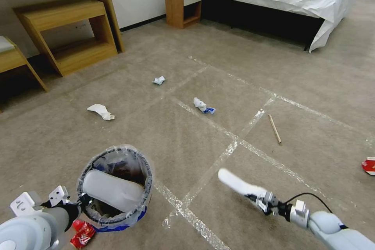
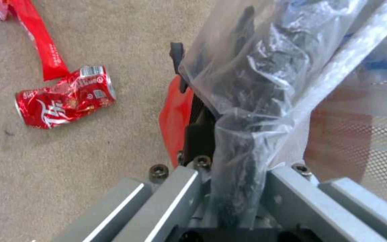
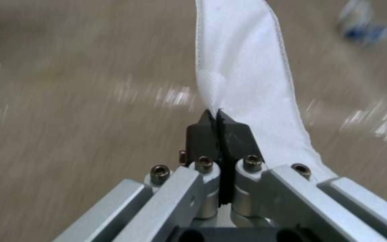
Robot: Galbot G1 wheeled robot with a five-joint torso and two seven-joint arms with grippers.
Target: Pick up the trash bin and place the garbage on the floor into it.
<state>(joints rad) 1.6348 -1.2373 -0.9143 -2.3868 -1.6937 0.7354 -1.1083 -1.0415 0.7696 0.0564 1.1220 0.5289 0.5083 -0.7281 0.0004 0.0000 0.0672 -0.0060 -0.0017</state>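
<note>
Lower left of the head view: left tool (image 1: 80, 200) clamped on the trash bin (image 1: 117, 187) rim. Lower right: right tool (image 3: 219, 121) pinched shut on a white slipper (image 3: 247, 77), probably light, limp; edge grip suits.

Floor (image 1: 312, 70): matt short-pile carpet, glossy clear tape lines (image 1: 218, 160) across it. Trash bin (image 1: 145, 181): crinkly shiny plastic liner over the rim. Slipper (image 3: 243, 67) in right pincer (image 3: 219, 116): white woven cloth, stitched edge. Pincer frames: brushed matt metal. Drink can at 7 o'clock of bin: glossy crumpled red metal. Stick (image 1: 274, 128): bare wood.
</note>
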